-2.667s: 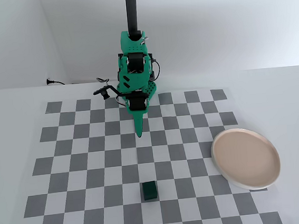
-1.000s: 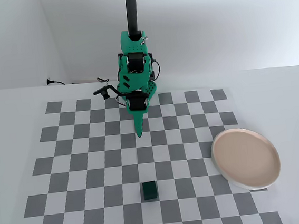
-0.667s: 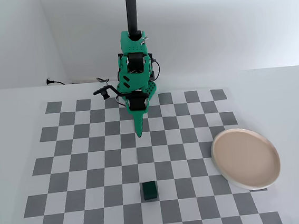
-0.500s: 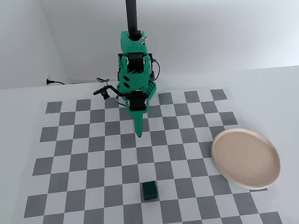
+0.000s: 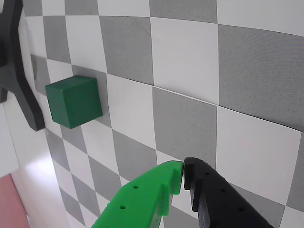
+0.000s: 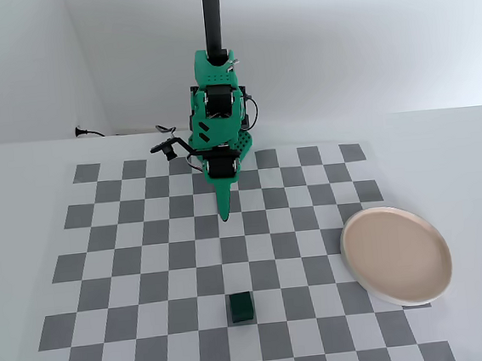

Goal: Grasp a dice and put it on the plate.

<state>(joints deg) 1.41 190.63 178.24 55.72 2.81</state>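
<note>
In the fixed view, the dice [image 6: 241,308] is seen low in the middle of the frame, on the checkered mat [image 6: 130,268]. The plate [image 6: 396,254] is seen at the right, well apart from it. The gripper [image 6: 225,216] is held above the mat's upper middle, pointing down. In the wrist view, the fingertips [image 5: 176,172] are seen pressed together, with nothing between them. The dice [image 5: 74,101] is shown at the left. No writing can be read.

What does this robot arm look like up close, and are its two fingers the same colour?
The arm is bright green plastic with black motor blocks and thin black cables. The gripper has one green finger and one black finger, both dotted with small holes.
</note>
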